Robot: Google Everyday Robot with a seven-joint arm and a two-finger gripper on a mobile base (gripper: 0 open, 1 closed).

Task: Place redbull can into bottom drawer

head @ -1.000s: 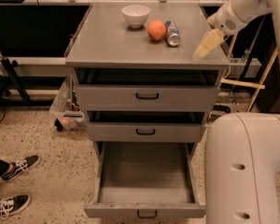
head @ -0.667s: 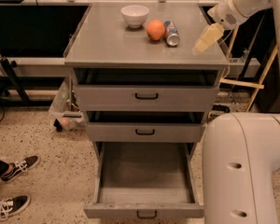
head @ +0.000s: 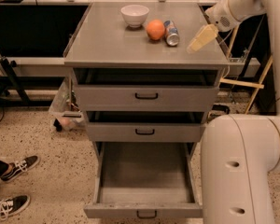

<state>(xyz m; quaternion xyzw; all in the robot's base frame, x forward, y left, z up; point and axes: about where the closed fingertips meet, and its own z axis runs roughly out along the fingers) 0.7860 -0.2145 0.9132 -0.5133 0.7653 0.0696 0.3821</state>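
The redbull can (head: pixel 171 33) lies on its side on the grey cabinet top (head: pixel 112 41), just right of an orange (head: pixel 155 29). My gripper (head: pixel 199 38) hovers over the right part of the top, a short way right of the can and apart from it, holding nothing. The bottom drawer (head: pixel 144 177) is pulled out wide, its plain grey interior bare, with a black bar handle (head: pixel 146 214) on its front.
A white bowl (head: pixel 134 15) stands left of the orange. Two shallower drawers (head: pixel 146 96) above are slightly ajar. My white arm base (head: pixel 240 167) stands right of the cabinet. A person's sneakers (head: pixel 11 185) are on the floor at left.
My gripper has risen a little and moved slightly toward the can. The can, orange and bowl have not moved.
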